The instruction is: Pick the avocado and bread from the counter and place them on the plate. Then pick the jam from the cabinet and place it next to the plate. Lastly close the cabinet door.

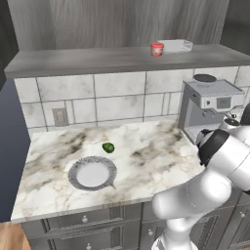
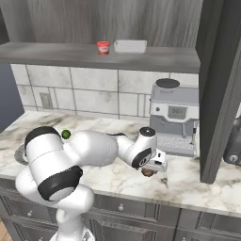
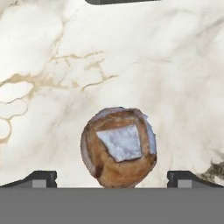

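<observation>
The bread (image 3: 119,146), a round brown bun with a pale patch on top, lies on the white marble counter (image 3: 144,57). My gripper (image 3: 113,179) is open right above it, one fingertip on each side and neither touching. From the right base view the bread (image 2: 147,173) peeks out under the gripper (image 2: 151,168), in front of the coffee machine. The green avocado (image 1: 108,147) lies just behind the speckled plate (image 1: 74,168) at the counter's left. The red jam (image 1: 156,49) stands on the cabinet shelf (image 1: 88,61). The cabinet door (image 2: 219,94) stands open at the right.
A grey coffee machine (image 2: 174,117) stands against the tiled wall behind the gripper. A white tray (image 2: 130,45) sits next to the jam on the shelf. A dark rounded object (image 2: 234,143) rests beyond the open door. A wall socket (image 1: 60,116) is at the left.
</observation>
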Motion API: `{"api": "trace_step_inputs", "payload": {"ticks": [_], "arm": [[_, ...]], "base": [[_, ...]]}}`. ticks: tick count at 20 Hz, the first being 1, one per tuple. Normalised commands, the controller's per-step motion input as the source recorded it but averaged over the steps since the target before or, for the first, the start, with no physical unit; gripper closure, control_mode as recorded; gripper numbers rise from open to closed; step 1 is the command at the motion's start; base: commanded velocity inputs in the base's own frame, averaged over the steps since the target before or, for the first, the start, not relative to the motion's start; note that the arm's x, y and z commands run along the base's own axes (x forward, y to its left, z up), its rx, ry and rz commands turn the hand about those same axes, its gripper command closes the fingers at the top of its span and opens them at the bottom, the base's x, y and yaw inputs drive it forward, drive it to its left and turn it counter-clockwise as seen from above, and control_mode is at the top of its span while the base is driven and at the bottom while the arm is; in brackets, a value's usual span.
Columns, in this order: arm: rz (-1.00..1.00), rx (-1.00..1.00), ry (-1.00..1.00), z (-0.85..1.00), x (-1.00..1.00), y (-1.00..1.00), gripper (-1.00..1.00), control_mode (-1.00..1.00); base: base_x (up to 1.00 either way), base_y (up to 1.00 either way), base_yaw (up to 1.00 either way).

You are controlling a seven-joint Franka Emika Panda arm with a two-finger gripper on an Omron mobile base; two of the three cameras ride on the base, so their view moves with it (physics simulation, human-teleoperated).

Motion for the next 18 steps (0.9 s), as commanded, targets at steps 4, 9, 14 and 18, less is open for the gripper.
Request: {"api": "trace_step_inputs", "payload": {"ticks": [4, 9, 14, 18], "arm": [[0.0, 0.0, 0.0, -0.11, 0.08, -0.06, -1.0, -1.0], [0.0, 0.0, 0.0, -0.13, 0.09, -0.05, -1.0, -1.0], [0.0, 0.0, 0.0, -0.12, 0.06, -0.05, -1.0, -1.0], [0.0, 0.0, 0.0, -0.11, 0.03, 0.0, 1.0, -1.0]], "base": [[0.0, 0.0, 0.0], [0.0, 0.0, 0.0], [0.0, 0.0, 0.0], [0.0, 0.0, 0.0]]}}
